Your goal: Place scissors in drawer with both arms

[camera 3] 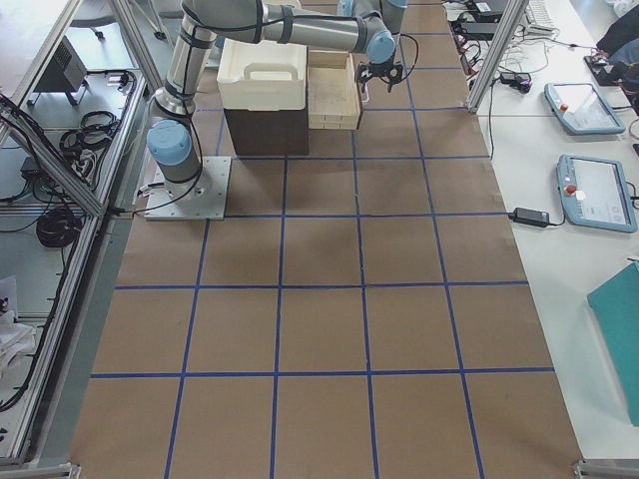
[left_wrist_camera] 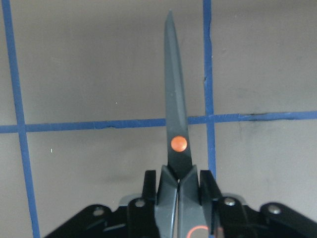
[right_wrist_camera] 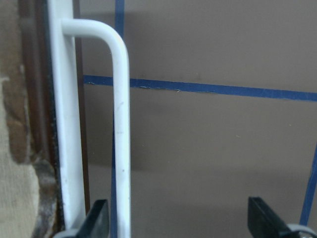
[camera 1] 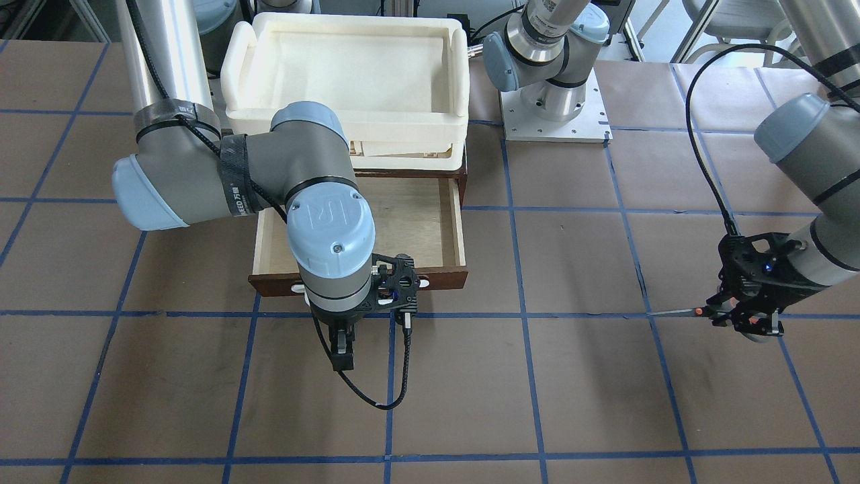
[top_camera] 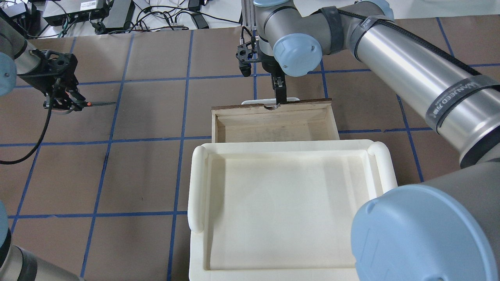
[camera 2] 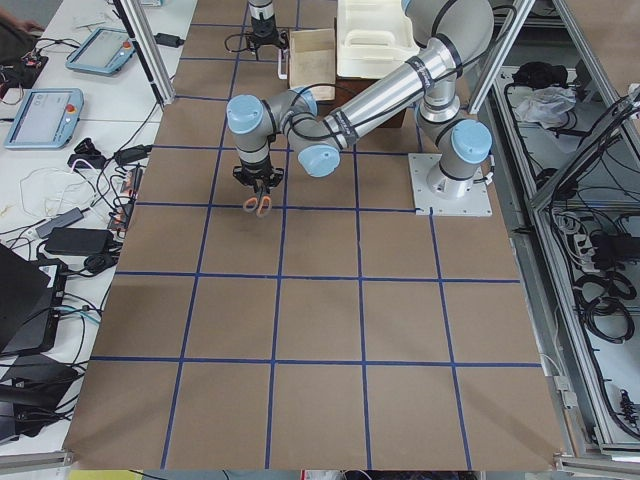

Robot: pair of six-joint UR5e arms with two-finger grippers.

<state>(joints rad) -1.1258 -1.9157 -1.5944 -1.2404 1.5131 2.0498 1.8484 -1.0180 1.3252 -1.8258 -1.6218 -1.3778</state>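
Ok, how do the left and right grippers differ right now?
The left gripper is shut on the scissors; the right gripper is open, holding nothing. The left gripper hangs over the table, apart from the drawer; the right gripper straddles the drawer's white handle. Both are black and two-fingered.

Front and overhead views face oppositely (both share the drawer point(camera 1: 416, 215)).

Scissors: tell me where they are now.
Overhead view, far left: the scissors are held by the left gripper, blades pointing toward the open drawer, well apart from it.
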